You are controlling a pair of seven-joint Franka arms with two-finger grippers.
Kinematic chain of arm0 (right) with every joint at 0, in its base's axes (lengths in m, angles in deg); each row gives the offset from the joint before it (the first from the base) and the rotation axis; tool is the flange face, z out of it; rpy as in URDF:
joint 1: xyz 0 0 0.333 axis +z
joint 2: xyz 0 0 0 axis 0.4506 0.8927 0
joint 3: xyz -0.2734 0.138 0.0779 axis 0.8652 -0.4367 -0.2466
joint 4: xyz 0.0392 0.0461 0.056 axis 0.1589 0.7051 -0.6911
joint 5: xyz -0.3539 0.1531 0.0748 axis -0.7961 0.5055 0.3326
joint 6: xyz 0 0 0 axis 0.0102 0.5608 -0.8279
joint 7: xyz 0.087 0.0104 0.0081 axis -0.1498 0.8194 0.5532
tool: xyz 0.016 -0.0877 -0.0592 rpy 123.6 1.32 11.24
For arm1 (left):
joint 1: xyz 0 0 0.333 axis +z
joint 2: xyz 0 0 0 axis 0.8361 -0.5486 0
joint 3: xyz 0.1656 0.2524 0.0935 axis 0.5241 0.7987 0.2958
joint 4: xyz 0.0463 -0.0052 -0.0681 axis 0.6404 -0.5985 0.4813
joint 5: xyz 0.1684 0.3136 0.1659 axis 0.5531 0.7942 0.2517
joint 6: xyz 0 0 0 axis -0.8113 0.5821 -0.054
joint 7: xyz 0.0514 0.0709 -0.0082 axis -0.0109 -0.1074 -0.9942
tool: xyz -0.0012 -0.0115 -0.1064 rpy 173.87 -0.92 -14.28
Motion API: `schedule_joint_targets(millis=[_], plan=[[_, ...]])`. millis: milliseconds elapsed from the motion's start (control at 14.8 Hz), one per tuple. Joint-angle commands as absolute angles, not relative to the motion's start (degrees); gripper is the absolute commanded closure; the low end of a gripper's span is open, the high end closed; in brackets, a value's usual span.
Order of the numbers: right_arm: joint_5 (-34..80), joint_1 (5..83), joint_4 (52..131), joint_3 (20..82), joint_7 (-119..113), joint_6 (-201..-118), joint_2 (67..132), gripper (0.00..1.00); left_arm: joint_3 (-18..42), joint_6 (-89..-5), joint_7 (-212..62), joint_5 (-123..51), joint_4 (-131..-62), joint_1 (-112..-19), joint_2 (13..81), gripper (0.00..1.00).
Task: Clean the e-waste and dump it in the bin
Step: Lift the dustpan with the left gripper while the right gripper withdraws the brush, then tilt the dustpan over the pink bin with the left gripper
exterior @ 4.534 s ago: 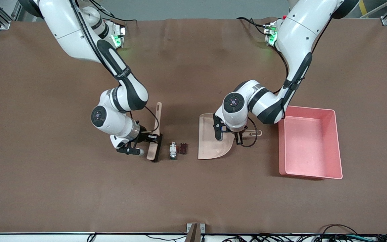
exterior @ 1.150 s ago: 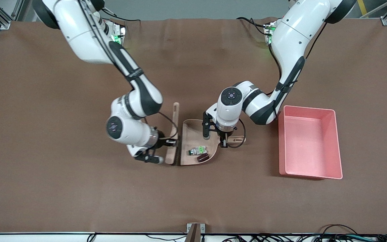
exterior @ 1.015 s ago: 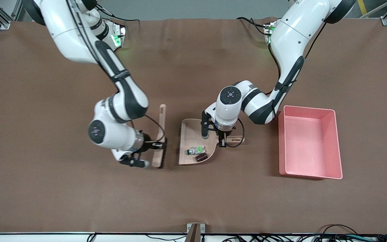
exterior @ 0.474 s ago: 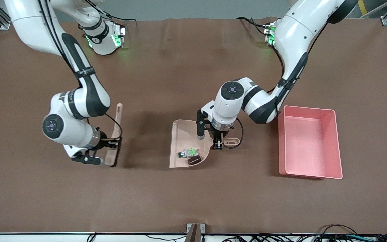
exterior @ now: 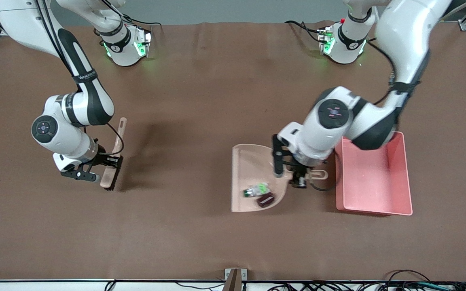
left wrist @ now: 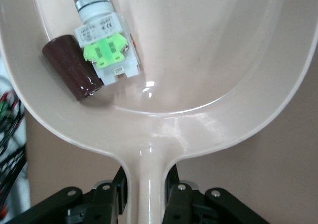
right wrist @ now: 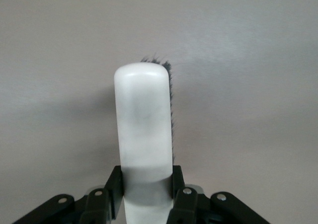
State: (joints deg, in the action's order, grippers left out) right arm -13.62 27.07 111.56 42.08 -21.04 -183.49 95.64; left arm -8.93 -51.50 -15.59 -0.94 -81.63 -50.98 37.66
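Observation:
My left gripper [exterior: 298, 178] is shut on the handle of the beige dustpan [exterior: 251, 161] and holds it over the table, close beside the pink bin [exterior: 407, 178]. Both pieces of e-waste lie in the pan: the white-and-silver part with a green bit [exterior: 257, 189] and the dark cylinder [exterior: 266, 199]. In the left wrist view, the gripper [left wrist: 147, 184] clamps the handle, and the white part [left wrist: 107, 45] touches the cylinder [left wrist: 69, 67] near the pan's back wall [left wrist: 208, 60]. My right gripper [exterior: 104, 167] is shut on the brush [exterior: 115, 171]. The right wrist view shows the gripper [right wrist: 146, 189] and the brush [right wrist: 144, 119].
The bin's floor [exterior: 366, 182] holds nothing. The brown table cloth [exterior: 200, 113] spreads between the two arms. The arm bases [exterior: 126, 44] stand along the table's top edge in the front view.
My left gripper has carried the dustpan with both parts toward the bin. My right gripper has drawn the brush farther toward the right arm's end of the table.

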Motion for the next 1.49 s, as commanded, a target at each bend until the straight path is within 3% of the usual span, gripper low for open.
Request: schedule_joint_targets(millis=[0, 203, 474, 947, 1421], plan=[[-14.97, 21.18, 116.46, 40.92, -14.83, -187.22, 93.39, 0.98, -13.15, -46.80, -10.27, -1.75, -82.22, -41.38, 40.09, 0.83], [-14.97, 18.61, 118.40, 40.83, -11.47, -191.26, 93.74, 0.98, -17.46, -43.18, -5.18, -1.66, -82.22, -31.27, 40.45, 0.83], [-14.97, 17.20, 119.20, 40.74, -9.54, -192.68, 95.05, 0.99, -17.82, -39.66, 6.06, 2.62, -83.00, -21.24, 41.77, 0.83], [-14.79, 16.94, 118.85, 40.57, -8.92, -192.60, 96.82, 0.98, -17.91, -40.18, 10.84, 15.90, -91.60, -10.68, 44.92, 0.83], [-14.70, 16.76, 117.79, 40.66, -7.78, -192.07, 97.79, 0.67, -17.91, -40.27, 9.87, 30.14, -97.60, -10.06, 46.25, 0.83]])
